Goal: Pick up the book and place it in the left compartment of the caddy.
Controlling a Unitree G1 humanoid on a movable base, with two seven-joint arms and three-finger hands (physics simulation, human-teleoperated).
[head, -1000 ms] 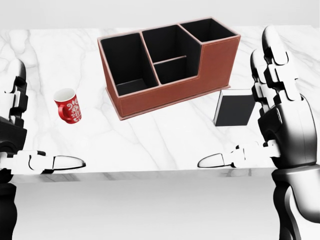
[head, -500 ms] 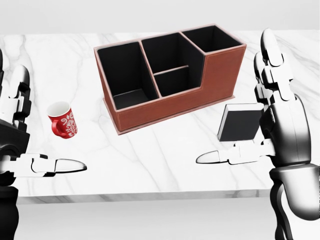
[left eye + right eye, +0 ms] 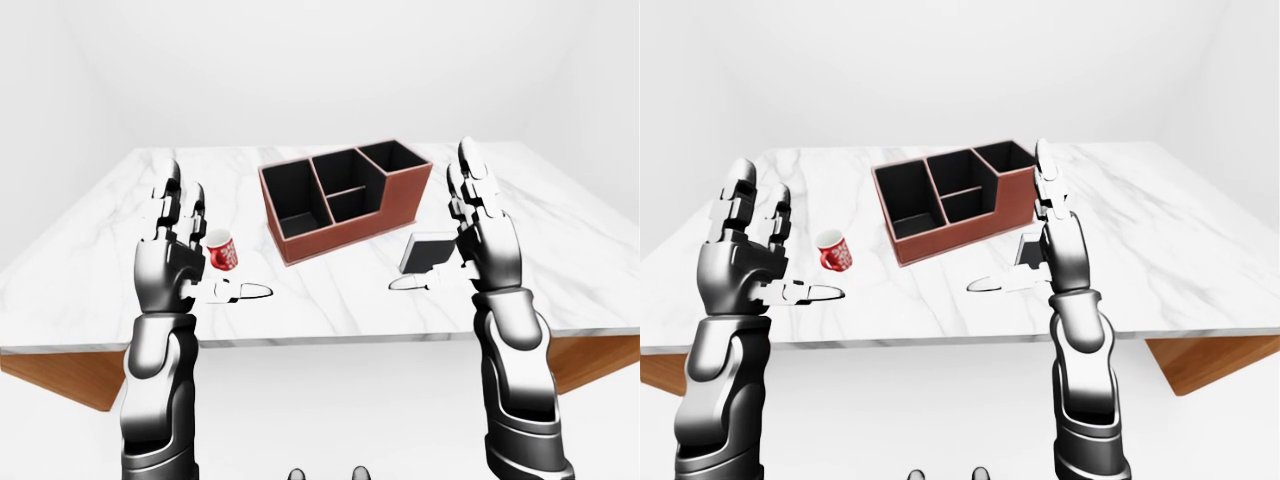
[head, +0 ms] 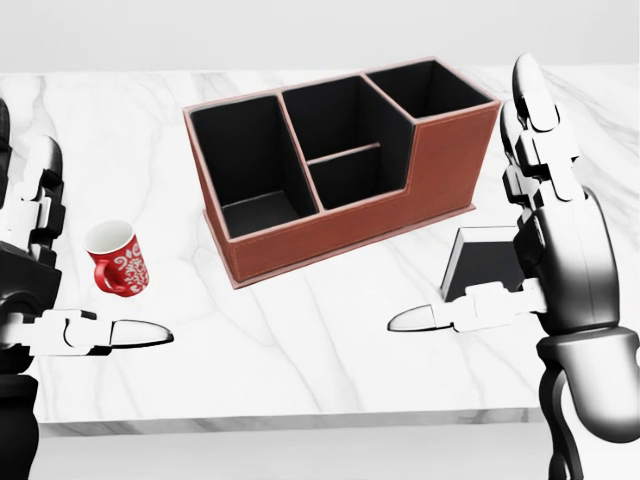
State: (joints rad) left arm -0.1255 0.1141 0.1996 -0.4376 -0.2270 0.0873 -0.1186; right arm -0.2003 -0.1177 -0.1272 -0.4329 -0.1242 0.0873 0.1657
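As the camera closes in, both hands (image 4: 560, 250) splayed wide, book (image 4: 485, 262) and caddy (image 4: 400, 190) larger.

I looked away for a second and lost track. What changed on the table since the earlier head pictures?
The whole head view shifted, so the camera moved; caddy, mug and book keep their layout. Nothing was grasped: right hand and left hand stay open.

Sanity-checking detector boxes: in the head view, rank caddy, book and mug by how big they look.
1. caddy, by far the largest.
2. book, partly hidden behind the right hand, so its visible area understates it.
3. mug, smallest, though close to the book's visible part.
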